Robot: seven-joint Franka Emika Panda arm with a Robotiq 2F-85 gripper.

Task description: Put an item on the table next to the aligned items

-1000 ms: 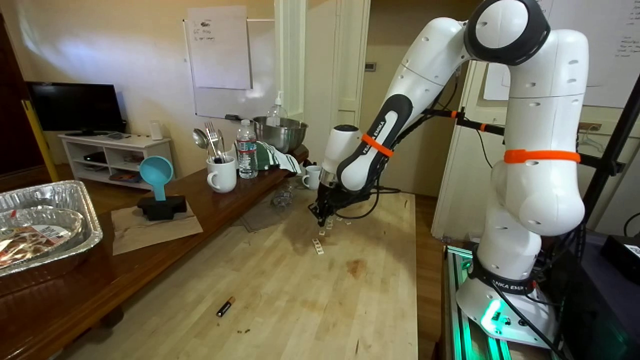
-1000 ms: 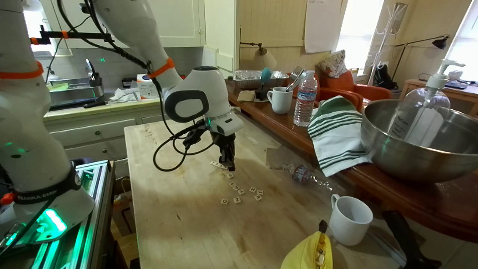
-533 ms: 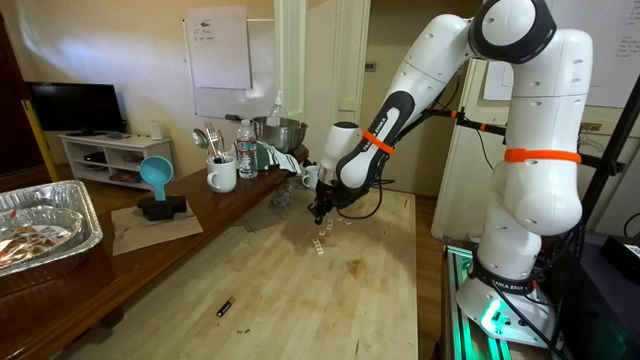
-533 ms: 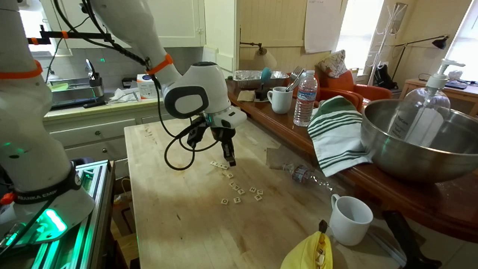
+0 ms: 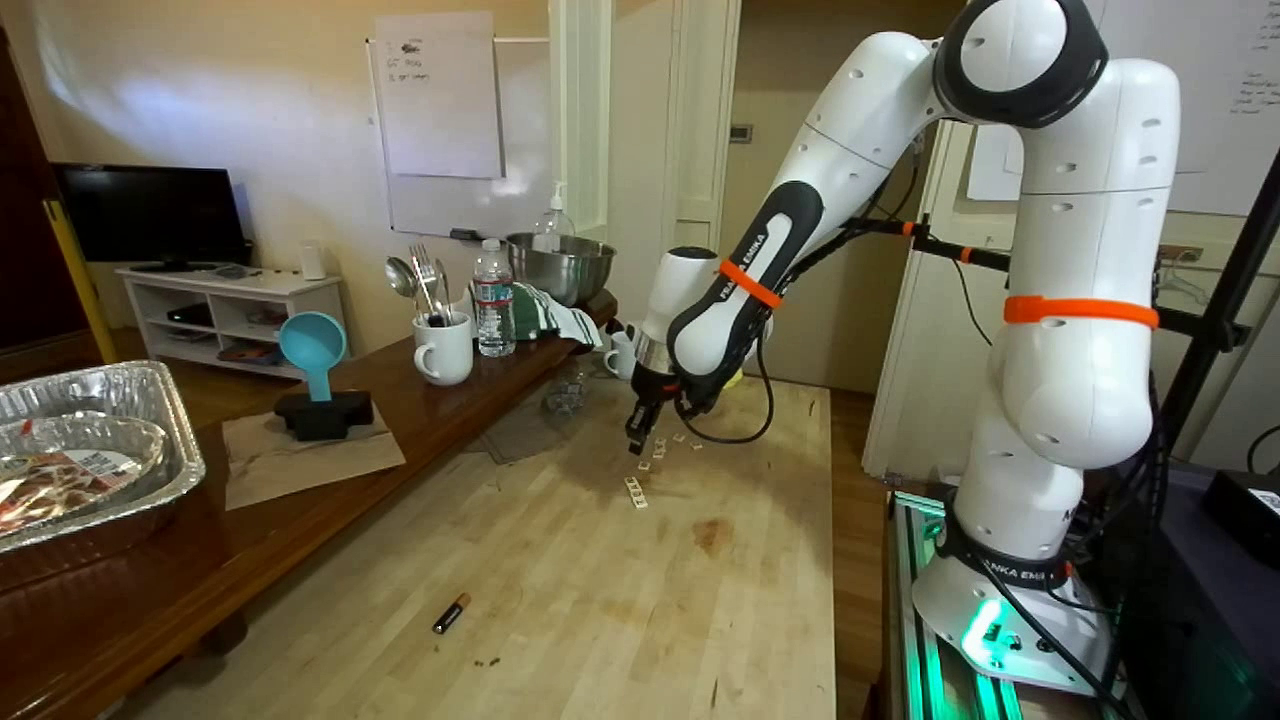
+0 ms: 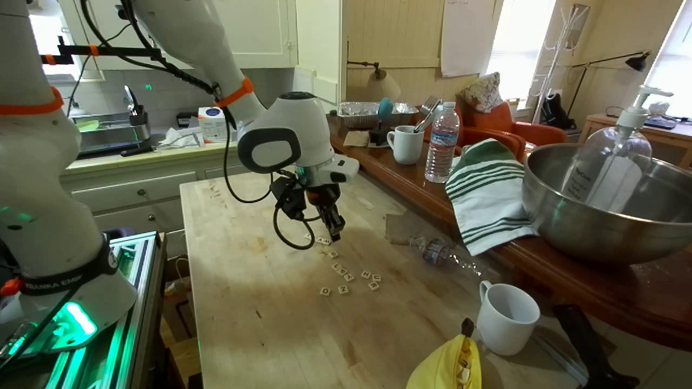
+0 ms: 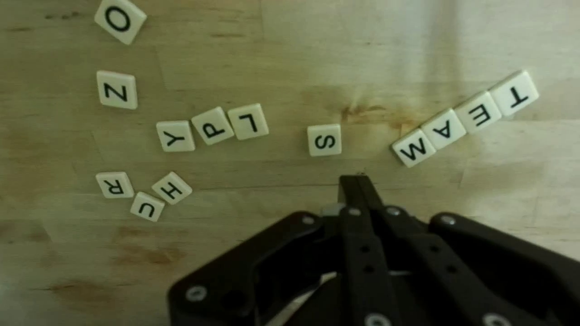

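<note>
Four letter tiles, T, E, A and M [image 7: 413, 147], form a slanted touching row on the light wooden table [image 5: 600, 610]; this tile row [image 5: 636, 492] also shows in an exterior view. A single S tile [image 7: 324, 140] lies apart, left of the row in the wrist view. Further left are an L tile [image 7: 248, 121], a P tile [image 7: 212, 126] and a Y tile [image 7: 176, 136]. My gripper [image 7: 358, 179] is shut, its fingertips together with nothing between them. It hovers above the table, its tips appearing below the gap between S and M in the wrist view.
More loose tiles lie around: H [image 7: 172, 188], U [image 7: 147, 207], R [image 7: 114, 184], Z [image 7: 117, 89] and O [image 7: 120, 20]. A battery [image 5: 451, 613] rests on the table. A crushed bottle [image 6: 440, 252], a white mug [image 6: 508, 317] and a yellow pouch [image 6: 448, 363] stand near the raised brown ledge [image 5: 400, 450].
My wrist has turned, and its cable loop has swung round with it. The fingertips have shifted only slightly above the tiles. No tile has visibly moved, and the gripper has stayed shut.
</note>
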